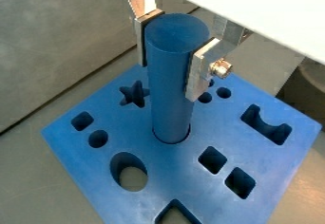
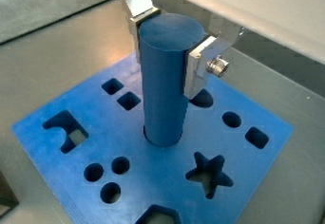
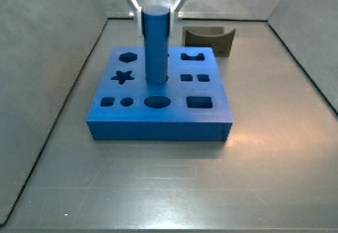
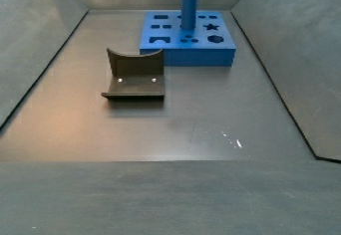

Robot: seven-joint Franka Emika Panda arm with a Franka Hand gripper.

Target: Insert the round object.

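The round object (image 1: 172,81) is a long bright blue cylinder standing upright. My gripper (image 1: 172,52) is shut on its upper end, one silver finger (image 1: 200,74) on each side, in both wrist views (image 2: 168,47). The cylinder's lower end meets the middle of the flat blue block (image 1: 295,133), where it looks sunk into the top face. How deep it goes is hidden. A large oval hole (image 1: 129,171) beside it is empty. In a side view the cylinder (image 3: 156,44) rises from the block (image 3: 158,121) under the gripper (image 3: 156,5). Another side view shows the cylinder (image 4: 189,5) and block (image 4: 186,52) at the far end.
The dark olive-brown piece with a curved notch (image 3: 209,41) lies on the floor beside the block; it also shows in a side view (image 4: 134,77). The block has star, square and small round holes. Grey walls slope up around the floor.
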